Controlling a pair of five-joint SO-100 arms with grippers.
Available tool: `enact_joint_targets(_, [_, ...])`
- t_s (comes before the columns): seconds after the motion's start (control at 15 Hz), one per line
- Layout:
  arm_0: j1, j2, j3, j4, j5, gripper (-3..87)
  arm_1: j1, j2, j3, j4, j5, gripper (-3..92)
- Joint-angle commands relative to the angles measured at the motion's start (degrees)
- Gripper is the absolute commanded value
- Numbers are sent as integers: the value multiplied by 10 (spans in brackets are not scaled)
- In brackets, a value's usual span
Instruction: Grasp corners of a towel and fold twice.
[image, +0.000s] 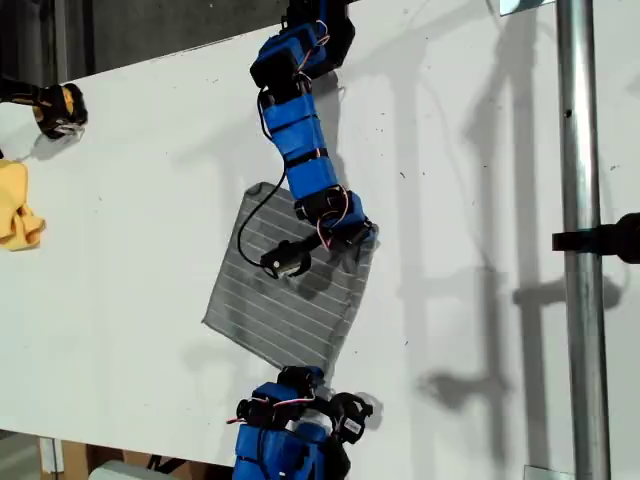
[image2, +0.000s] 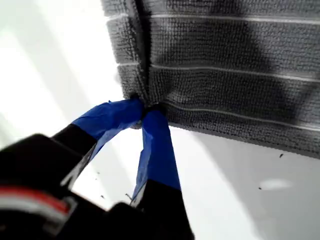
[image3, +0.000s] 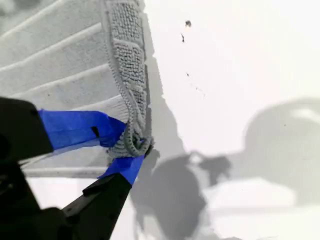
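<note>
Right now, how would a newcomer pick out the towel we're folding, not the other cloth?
Start at the white table. The towel lies spread at its middle, between the two blue arms. It is grey with thin white stripes, whereas the small yellow cloth sits crumpled at the exterior view's left edge.

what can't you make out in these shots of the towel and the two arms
Exterior view: two corners of the towel are hidden, one under the upper arm, one under the lower arm.
Exterior view: the lower arm is cut off by the bottom edge, the yellow cloth by the left edge.
Wrist views: my first end effector and my second end effector each pinch the towel, but which arm carries which is unclear.
</note>
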Motion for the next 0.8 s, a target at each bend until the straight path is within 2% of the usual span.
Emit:
enact_joint_targets(0.0, [23, -23, -83, 9, 14, -10, -8, 96, -4, 10, -11, -1])
enact_joint_targets(0.33, [65, -95, -252, 29, 79, -10, -23, 232, 88, 23, -24, -1])
enact_joint_targets(0.6, [81, -96, -303, 40, 101, -10, -30, 338, 185, 19, -25, -1])
enact_joint_targets(0.73, [62, -97, -307, 35, 114, -10, -10, 345, 192, 17, -21, -1])
